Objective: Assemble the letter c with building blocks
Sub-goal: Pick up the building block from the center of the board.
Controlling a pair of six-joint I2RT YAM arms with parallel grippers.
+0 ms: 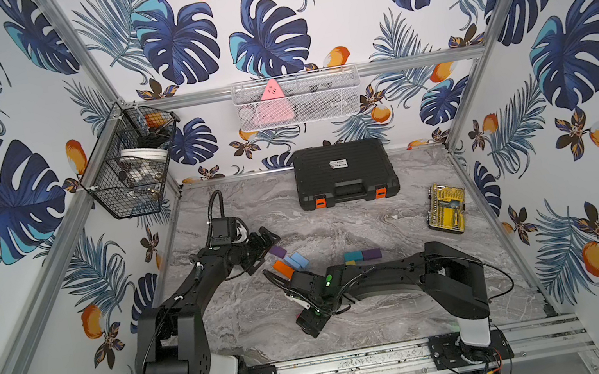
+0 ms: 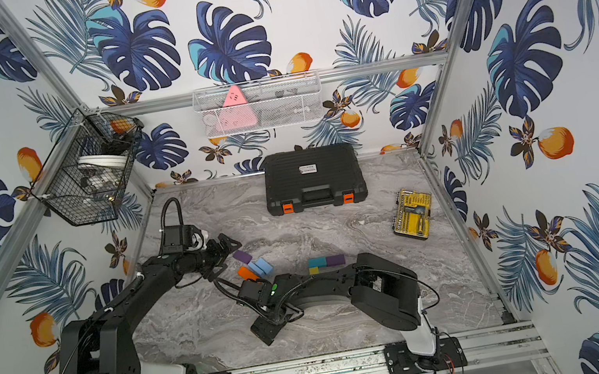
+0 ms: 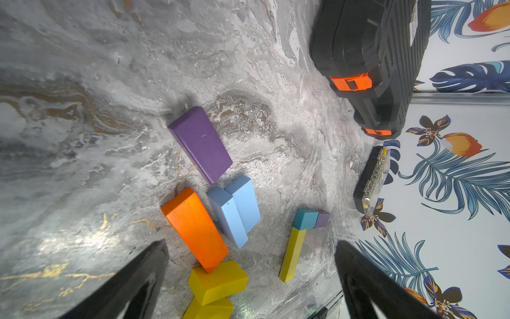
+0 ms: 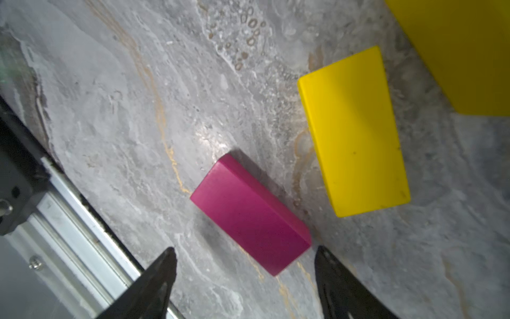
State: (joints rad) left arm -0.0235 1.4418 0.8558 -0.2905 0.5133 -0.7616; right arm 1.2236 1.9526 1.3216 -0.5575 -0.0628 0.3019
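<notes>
- The grey marble-patterned table (image 1: 337, 223) carries everything listed here.
- A black tool case (image 1: 346, 178) lies flat at the middle of the back edge.
- A yellow-and-black drill-bit case (image 1: 446, 208) lies near the right edge.
- Left of centre lie a purple block (image 1: 277, 252) and two touching light blue blocks (image 1: 296, 261), with an orange block (image 1: 283, 269) just beside them.
- At the centre, a teal block (image 1: 353, 256) touches a second purple block (image 1: 371, 254), and a long yellow block (image 3: 292, 254) butts against the teal one.
- A magenta block (image 4: 251, 214) lies flat near a yellow block (image 4: 353, 132), not touching it.

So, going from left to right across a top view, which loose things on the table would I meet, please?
In a top view: purple block → light blue blocks → teal block → second purple block → yellow drill-bit case.
</notes>
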